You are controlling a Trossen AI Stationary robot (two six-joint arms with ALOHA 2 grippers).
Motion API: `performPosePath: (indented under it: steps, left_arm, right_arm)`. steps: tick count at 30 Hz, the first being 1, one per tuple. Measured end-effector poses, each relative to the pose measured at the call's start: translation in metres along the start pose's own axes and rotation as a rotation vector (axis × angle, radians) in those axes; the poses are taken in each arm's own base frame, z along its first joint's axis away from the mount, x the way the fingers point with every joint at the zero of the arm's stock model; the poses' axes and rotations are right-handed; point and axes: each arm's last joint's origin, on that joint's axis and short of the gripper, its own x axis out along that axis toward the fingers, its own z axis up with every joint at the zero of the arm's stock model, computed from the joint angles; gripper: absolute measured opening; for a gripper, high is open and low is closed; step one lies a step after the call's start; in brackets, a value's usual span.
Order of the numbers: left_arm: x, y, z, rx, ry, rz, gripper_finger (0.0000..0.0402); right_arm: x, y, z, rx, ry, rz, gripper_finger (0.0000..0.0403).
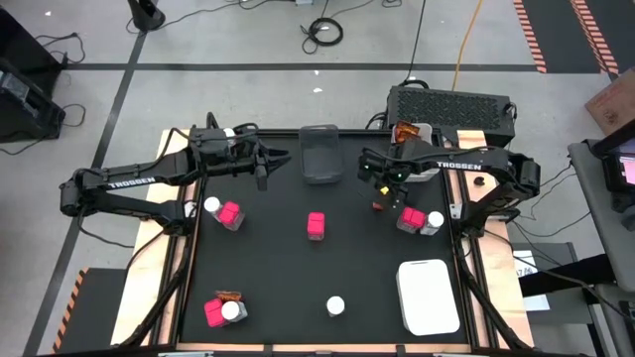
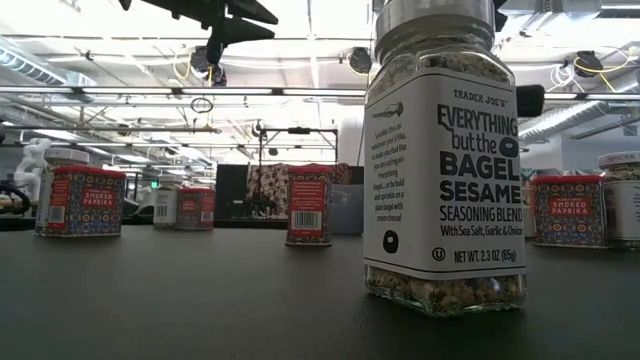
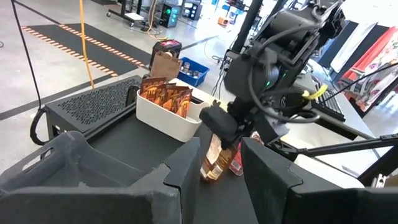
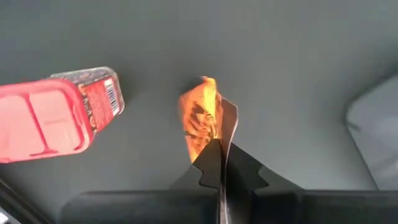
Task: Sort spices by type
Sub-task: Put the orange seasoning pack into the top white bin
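Observation:
My right gripper (image 1: pixel 380 193) hangs over the table's far right part, pointing down, shut on an orange-red crinkly sachet (image 4: pixel 200 118). A pink pack (image 4: pixel 56 118) lies on the table close beside it. My left gripper (image 1: pixel 263 177) waits open at the far left, level, with nothing between its fingers. More spices stand on the table: pink packs (image 1: pixel 316 225) (image 1: pixel 230 215), white-lidded jars (image 1: pixel 335 306) (image 1: pixel 211 205), and a sachet (image 1: pixel 230 296) at the near left. The white bin (image 3: pixel 163 115) at the far right holds several sachets standing on edge. My right gripper pinches the sachet's upper edge (image 4: pixel 219 140) between its two fingers, coming from above and pointing down. The sachet hangs below the fingers, nearly upright (image 3: pixel 214 158). Whether its lower end touches the table I cannot tell.
A dark grey tray (image 1: pixel 320 154) sits at the far middle between the two grippers. A second white bin (image 1: pixel 429 296) lies at the near right. A pink pack and a jar (image 1: pixel 435 220) stand just near-right of my right gripper. Bare table shows in the middle.

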Motion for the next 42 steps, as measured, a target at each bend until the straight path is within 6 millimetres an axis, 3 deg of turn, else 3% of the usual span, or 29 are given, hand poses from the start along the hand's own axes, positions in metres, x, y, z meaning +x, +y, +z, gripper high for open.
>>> performPosePath:
  steps: [3,8,14,21,24,30,42]
  left_arm:
    - [0.000,0.002,0.001,0.000,-0.003,0.010,0.0119]
    - [0.000,0.004,0.001,-0.003,-0.005,0.020,0.0119]
    - [0.000,0.004,0.001,-0.002,-0.005,0.020,0.0119]
    - [0.000,0.004,0.001,0.010,-0.004,0.020,0.0119]
    - [0.000,0.005,-0.001,0.092,0.026,0.031,0.0119]
    - [-0.001,0.011,-0.010,0.219,0.117,0.124,0.0119]
    - [-0.001,0.011,-0.011,0.207,0.122,0.128,0.0119]
  right_arm:
    - [-0.018,-0.006,0.002,0.087,-0.005,-0.026,0.0001]
    - [-0.064,-0.012,0.004,0.246,-0.019,-0.057,0.0001]
    - [-0.113,-0.006,-0.014,0.526,0.002,-0.032,0.0000]
    - [-0.135,0.004,-0.046,0.850,0.027,-0.092,0.0000]
    - [-0.143,0.010,-0.060,0.969,0.013,-0.124,0.0000]
    - [-0.145,0.016,-0.085,1.104,0.099,-0.175,0.0000]
    - [-0.088,0.020,-0.125,1.048,0.199,-0.054,0.0000]
